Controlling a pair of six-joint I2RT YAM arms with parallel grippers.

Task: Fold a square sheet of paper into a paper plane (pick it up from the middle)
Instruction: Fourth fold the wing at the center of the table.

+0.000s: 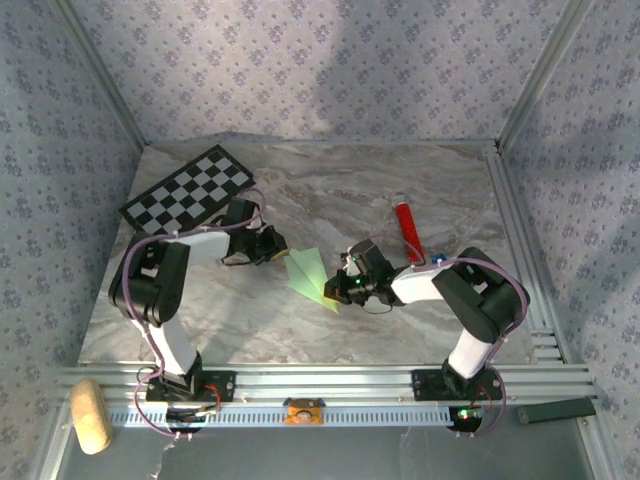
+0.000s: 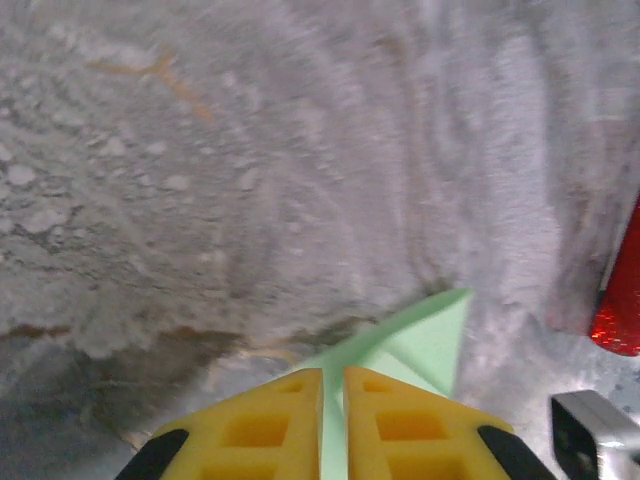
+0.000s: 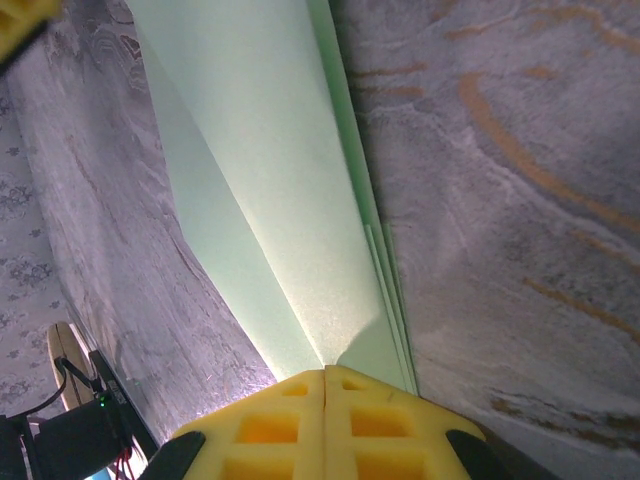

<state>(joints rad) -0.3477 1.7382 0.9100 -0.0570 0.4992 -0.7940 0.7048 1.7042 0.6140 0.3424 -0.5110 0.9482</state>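
Note:
The paper plane [image 1: 312,277] is a slim light green dart with a centre crease, held just above the marble table [image 1: 330,190] between my two grippers. My right gripper [image 1: 340,288] is shut on its near end. In the right wrist view the yellow pads [image 3: 290,420] meet at the gripper's tip [image 3: 326,370] and the folded layers [image 3: 270,200] fan away from them. My left gripper [image 1: 280,245] is at the far end. In the left wrist view its jaws [image 2: 333,372] stand a narrow gap apart, with the green paper [image 2: 420,340] running through the gap and pointing beyond.
A red cylindrical tube [image 1: 408,228] lies on the table right of the plane, and its end [image 2: 620,320] shows in the left wrist view. A black-and-white checkerboard [image 1: 190,188] sits at the back left. A tan block [image 1: 88,415] lies below the front rail.

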